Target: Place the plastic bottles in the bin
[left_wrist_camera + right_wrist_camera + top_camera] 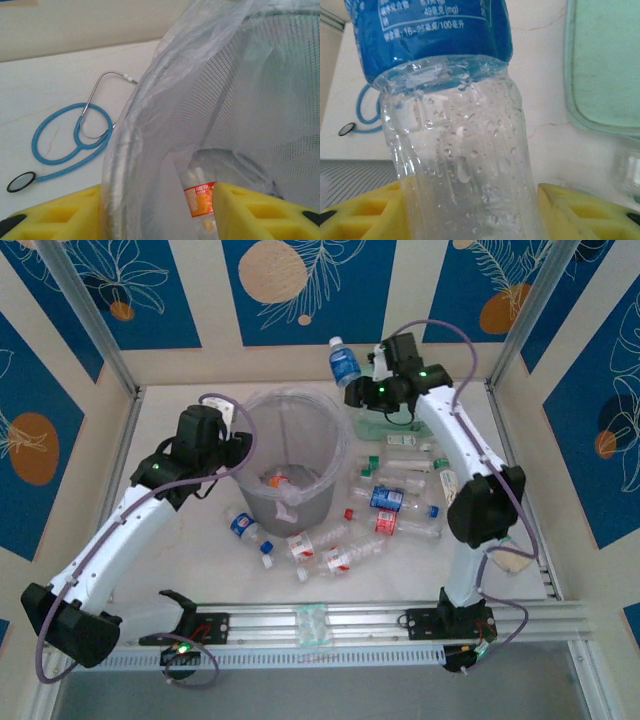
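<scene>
One blue-labelled bottle sits clamped in my right pincer, one orange-labelled bottle in the bin; my left pincer gapes astride its rim.

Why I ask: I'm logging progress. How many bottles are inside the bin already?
1 visible: an orange-labelled bottle lying at the bottom of the bin. The bag and its folds may hide others.

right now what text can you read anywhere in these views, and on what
"49毫克(mg)": on the blue-label bottle in the right claw
"16-25毫克/100毫升": same label, one line lower
Top line of that label: cut off by the frame edge, not readable
Orange-label bottle in the bin: print too blurred to read
Bottles on the table: labels too small to read
</scene>
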{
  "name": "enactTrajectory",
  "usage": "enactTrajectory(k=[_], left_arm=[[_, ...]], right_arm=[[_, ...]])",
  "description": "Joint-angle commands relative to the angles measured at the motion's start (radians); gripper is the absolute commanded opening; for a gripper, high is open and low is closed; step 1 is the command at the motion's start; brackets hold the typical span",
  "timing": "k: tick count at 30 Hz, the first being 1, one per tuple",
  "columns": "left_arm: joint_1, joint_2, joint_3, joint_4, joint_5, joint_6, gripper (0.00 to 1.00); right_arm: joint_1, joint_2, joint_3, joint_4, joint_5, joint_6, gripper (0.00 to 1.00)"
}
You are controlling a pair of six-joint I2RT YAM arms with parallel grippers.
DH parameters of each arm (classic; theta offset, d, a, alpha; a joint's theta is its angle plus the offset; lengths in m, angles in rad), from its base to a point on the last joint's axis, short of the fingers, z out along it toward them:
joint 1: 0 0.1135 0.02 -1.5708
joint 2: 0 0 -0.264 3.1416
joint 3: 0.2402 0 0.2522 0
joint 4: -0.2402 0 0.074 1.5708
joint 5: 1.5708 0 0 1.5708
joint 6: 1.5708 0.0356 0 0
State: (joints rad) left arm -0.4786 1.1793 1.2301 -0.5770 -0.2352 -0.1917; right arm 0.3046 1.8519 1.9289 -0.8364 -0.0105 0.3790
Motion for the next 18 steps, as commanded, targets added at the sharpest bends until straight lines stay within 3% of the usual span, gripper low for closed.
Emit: enactTrajectory(k=[1, 5, 9, 14, 18], left_arm=[[-0.009, 0.002, 0.021, 0.007, 0.04, 0.054, 0.54], [-0.007, -0.001, 0.019, 0.022, 0.048, 0.088, 0.55], [-0.005, -0.005, 0.014, 0.028, 0.073, 0.103, 0.55], [0.004, -0.006, 0.001, 0.042, 0.088, 0.105, 0.55], [0.024, 0.003, 0.009, 0.042, 0.106, 0.098, 0.55]], right_arm=[[-0.017, -0.116, -0.016, -0.082, -0.037, -0.033, 0.52], [0.004, -0.249, -0.019, -0.139, -0.051, -0.056, 0.51], [0.119, -0.33, -0.027, -0.181, -0.052, -0.076, 0.49], [0.314, -0.332, -0.017, -0.231, 0.02, -0.067, 0.49], [0.393, -0.301, -0.04, -0.225, 0.046, -0.041, 0.49]])
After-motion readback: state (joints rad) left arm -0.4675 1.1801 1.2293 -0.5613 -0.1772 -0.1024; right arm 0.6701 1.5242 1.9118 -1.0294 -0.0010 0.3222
